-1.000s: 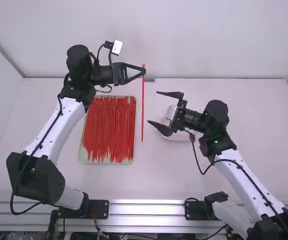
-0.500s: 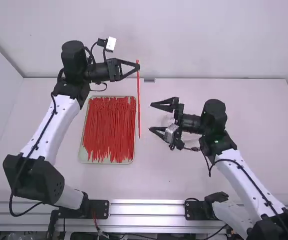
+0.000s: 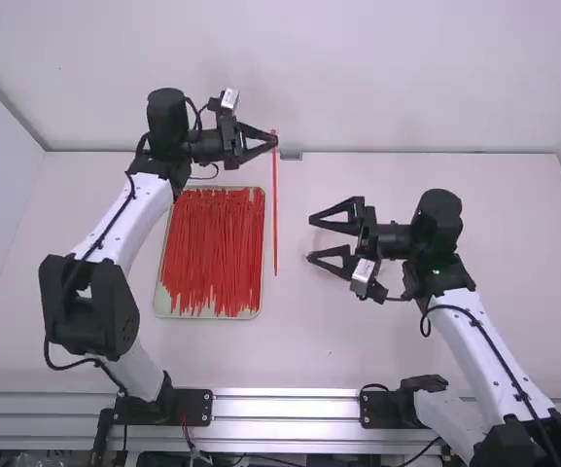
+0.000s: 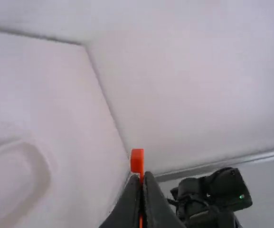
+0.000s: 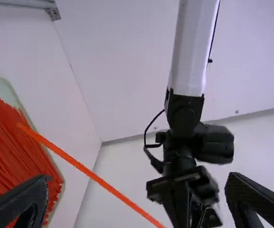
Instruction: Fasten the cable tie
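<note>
Over the far side of the table [image 3: 513, 204], your left hand [image 3: 273, 142] is clamped together on the head end of one red cable tie [image 3: 274, 209]. That tie sticks out toward the front, roughly level, its free tip just beside the right edge of the tray [image 3: 157, 297]. Your tray lies flat, packed with loose red cable ties [image 3: 212, 251]. Your right hand [image 3: 327, 238] hovers near the held tie's free end, apart from it, with its fingers spread wide.

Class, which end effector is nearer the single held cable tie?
Left. The left end effector grips the cable tie at its head end; the right end effector is open beside its free part, not touching.
</note>
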`<state>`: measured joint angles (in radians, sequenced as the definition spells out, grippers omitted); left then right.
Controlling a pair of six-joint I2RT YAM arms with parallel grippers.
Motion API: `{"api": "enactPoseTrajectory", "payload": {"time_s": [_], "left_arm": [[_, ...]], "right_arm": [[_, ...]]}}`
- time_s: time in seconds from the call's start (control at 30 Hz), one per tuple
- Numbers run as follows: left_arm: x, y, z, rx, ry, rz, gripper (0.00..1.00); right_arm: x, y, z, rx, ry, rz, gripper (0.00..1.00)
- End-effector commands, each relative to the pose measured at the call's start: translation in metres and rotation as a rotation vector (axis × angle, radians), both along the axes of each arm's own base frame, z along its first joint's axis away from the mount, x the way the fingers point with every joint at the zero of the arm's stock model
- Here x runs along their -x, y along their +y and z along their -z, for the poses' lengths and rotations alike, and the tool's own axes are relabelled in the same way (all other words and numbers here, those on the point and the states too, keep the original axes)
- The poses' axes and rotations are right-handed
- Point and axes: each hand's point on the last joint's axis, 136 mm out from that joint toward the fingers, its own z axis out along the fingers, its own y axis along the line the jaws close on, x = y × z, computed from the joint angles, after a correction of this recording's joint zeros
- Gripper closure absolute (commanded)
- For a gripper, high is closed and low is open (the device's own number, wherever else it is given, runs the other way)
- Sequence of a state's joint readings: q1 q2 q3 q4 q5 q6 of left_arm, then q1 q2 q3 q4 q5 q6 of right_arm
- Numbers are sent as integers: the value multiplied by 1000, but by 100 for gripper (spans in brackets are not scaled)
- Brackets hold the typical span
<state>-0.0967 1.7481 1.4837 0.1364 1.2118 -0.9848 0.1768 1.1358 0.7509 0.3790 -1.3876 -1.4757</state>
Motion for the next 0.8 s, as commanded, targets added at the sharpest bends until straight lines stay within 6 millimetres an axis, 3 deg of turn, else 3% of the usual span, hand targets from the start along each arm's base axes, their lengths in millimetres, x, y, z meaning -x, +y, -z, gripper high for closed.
{"api": "enactPoseTrajectory", "payload": {"time_s": [0.0, 0.43, 0.77], "left_arm": [[10, -8, -11, 29, 69, 38, 98], [19, -25, -6, 41, 194, 67, 98], [20, -40, -7, 36, 192, 57, 98]], "right_arm": [[2, 0, -11, -8, -56, -25, 1], [11, 7, 1, 0, -255, -64, 1], [12, 29, 11, 42, -384, -41, 1]]}}
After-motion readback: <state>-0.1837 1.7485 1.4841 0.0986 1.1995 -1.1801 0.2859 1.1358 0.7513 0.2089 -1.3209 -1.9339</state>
